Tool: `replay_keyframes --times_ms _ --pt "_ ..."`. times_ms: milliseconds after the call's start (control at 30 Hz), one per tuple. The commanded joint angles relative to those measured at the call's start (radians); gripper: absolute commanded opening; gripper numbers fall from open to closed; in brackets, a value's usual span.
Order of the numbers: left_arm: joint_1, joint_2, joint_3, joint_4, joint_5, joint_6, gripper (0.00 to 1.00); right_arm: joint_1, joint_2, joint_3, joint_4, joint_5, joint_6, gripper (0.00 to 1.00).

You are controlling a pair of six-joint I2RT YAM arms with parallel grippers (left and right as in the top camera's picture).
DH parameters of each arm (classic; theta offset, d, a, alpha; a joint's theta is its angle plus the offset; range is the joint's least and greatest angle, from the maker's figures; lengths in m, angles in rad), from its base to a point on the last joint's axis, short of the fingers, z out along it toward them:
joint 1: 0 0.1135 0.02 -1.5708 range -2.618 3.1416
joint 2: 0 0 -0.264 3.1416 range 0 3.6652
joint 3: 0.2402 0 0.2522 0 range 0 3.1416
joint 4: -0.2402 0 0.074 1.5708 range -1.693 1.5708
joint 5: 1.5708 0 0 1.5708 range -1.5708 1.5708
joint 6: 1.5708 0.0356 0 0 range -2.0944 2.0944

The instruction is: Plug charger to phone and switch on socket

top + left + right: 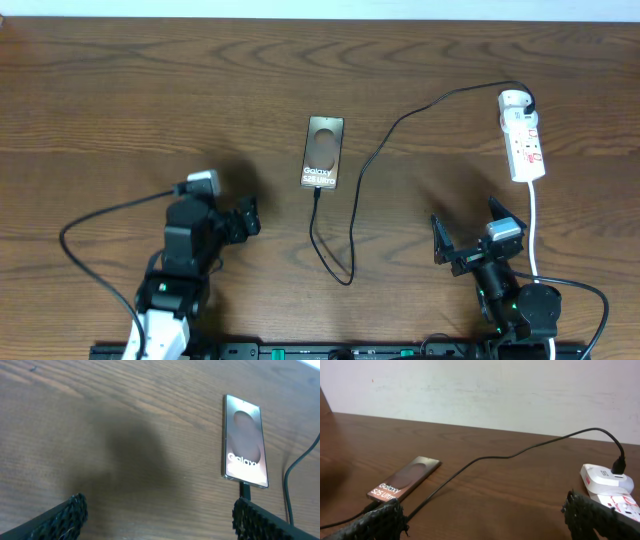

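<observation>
1. the phone point(323, 152) is lying flat with its lettered face up, around the middle of the wooden table point(120, 90); the "Galaxy S25 Ultra" text sits toward the end nearer the arms
2. the small black plug point(244, 490) of the charger cable point(352, 215) is right up against that near short edge; it looks pushed into the port, though I can't say how deep
3. from there the cable drops toward the arms, loops back up, then arcs off to the right; it ends at the round white adapter point(515, 100)
4. the adapter sits in the far end of the power strip point(526, 150); the strip lies well to the right of the phone, running lengthwise away from the arms; there are red markings on top, but I can't tell if any switch is on; its thick white cord point(534, 225) runs back toward the right arm
5. the left gripper point(245, 218) is well above bare wood to the near left of the phone, not touching it; jaws are spread wide with nothing between them
6. the right gripper point(470, 238) is near the front right of the table, just left of the white cord and apart from the strip; jaws are also wide apart and holding nothing; its wrist view looks across the phone and cable to a pale wall point(495, 385) behind
</observation>
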Motion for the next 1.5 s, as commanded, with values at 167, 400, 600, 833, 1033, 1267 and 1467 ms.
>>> replay_keyframes --times_ms 167,400,600,833,1033,1267,1467 --pt "0.061 -0.202 -0.157 0.048 0.029 -0.027 0.93 0.011 -0.005 -0.001 -0.004 -0.002 -0.002 0.99" --pt "0.086 -0.373 -0.24 0.048 0.029 -0.027 0.93 0.011 -0.005 -0.001 -0.004 -0.002 -0.002 0.99" --pt "0.086 -0.58 -0.275 -0.026 0.018 -0.027 0.93 0.011 -0.005 -0.001 -0.004 -0.002 -0.002 0.99" --pt "0.087 -0.665 -0.275 -0.073 -0.06 -0.027 0.93 0.011 -0.005 -0.001 -0.004 -0.002 -0.001 0.99" --pt "0.087 -0.798 -0.275 -0.074 -0.068 0.142 0.93 0.011 -0.005 -0.001 -0.004 -0.002 -0.002 0.99" --pt "0.098 -0.821 -0.275 -0.075 -0.068 0.306 0.93 0.011 -0.005 -0.001 -0.004 -0.002 -0.002 0.99" --pt "0.098 -0.821 -0.275 -0.073 -0.068 0.317 0.93 0.011 -0.005 -0.001 -0.004 -0.002 -0.001 0.99"
